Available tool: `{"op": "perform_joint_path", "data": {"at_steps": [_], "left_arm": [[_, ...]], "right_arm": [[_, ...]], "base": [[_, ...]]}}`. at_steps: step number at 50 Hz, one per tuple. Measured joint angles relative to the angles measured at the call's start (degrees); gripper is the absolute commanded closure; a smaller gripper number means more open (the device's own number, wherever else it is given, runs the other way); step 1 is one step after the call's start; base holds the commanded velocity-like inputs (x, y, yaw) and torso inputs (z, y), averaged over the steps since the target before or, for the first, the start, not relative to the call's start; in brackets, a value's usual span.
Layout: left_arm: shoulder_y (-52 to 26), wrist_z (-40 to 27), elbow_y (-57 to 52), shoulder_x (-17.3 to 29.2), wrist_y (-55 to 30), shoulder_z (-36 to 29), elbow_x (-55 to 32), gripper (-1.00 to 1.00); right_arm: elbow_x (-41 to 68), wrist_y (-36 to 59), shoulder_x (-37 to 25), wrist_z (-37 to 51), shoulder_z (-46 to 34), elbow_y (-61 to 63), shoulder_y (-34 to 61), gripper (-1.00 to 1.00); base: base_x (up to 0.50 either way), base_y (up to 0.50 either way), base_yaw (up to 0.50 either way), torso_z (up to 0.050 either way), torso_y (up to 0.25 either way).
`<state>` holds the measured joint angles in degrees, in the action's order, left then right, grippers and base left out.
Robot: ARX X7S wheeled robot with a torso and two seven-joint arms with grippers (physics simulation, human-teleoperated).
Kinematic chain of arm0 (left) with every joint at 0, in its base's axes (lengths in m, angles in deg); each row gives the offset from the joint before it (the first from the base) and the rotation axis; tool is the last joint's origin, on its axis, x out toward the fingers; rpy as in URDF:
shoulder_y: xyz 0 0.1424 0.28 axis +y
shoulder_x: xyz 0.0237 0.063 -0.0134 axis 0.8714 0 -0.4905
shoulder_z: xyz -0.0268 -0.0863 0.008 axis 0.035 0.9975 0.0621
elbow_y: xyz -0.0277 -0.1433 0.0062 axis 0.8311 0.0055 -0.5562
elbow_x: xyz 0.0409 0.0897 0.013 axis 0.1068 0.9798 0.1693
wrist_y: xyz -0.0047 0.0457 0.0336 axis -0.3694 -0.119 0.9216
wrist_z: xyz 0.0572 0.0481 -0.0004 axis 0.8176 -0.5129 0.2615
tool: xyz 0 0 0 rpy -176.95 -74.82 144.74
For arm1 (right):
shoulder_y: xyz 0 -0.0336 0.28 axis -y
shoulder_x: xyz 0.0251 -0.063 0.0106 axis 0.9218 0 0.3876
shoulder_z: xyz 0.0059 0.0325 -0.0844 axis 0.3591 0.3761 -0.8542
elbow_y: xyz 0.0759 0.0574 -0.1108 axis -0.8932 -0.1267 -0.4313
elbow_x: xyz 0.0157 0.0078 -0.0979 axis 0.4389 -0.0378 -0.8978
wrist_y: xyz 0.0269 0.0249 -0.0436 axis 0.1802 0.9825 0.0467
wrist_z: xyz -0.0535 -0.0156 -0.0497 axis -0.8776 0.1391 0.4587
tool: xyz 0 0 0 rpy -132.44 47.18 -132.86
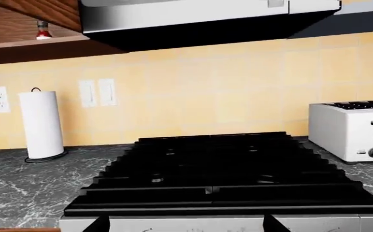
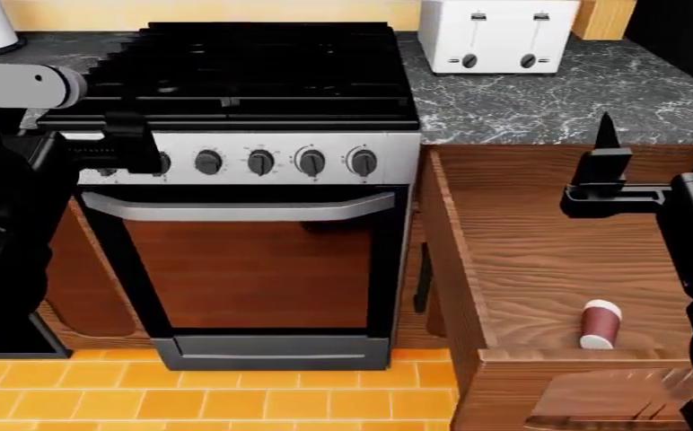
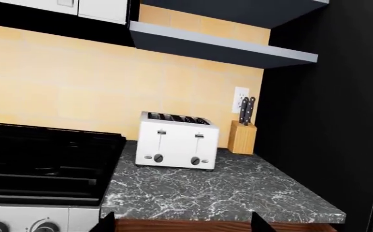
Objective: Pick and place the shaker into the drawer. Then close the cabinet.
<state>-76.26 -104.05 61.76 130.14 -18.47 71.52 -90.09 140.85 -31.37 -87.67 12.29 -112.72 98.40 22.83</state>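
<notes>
Shaker (image 2: 600,324) lies in open drawer (image 2: 526,260), so I've only closing left; right gripper (image 2: 662,144) and left gripper (image 2: 95,151) look open w/ nothing held.

I see yellow tiled wall (image 1: 238,92) | orange tiled floor (image 2: 179,395) | marbled grey counter (image 3: 206,191) | black stove (image 2: 250,72)

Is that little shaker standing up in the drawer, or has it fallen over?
Fallen over. The shaker lies on its side on the floor of the open drawer, near its front wall, its white end toward the front.
</notes>
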Motion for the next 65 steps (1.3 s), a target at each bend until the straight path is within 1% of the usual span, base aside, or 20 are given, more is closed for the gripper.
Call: {"op": "perform_joint_path", "data": {"at_steps": [33, 65], "left_arm": [[1.2, 0.49, 0.01, 0.34, 0.72, -0.9, 1.38, -1.0], [7.74, 0.5, -0.65, 0.7, 5.54, -0.48, 4.38, -1.0]], "right_arm": [[-0.62, -0.29, 0.45, 0.26, 0.22, 0.34, -0.3, -1.0], [-4.57, -3.85, 2.16, 0.41, -0.5, 0.97, -4.51, -1.0]], "base": [[0.0, 0.45, 0.0, 0.0, 0.0], [0.0, 0.45, 0.0, 0.0, 0.0]]}}
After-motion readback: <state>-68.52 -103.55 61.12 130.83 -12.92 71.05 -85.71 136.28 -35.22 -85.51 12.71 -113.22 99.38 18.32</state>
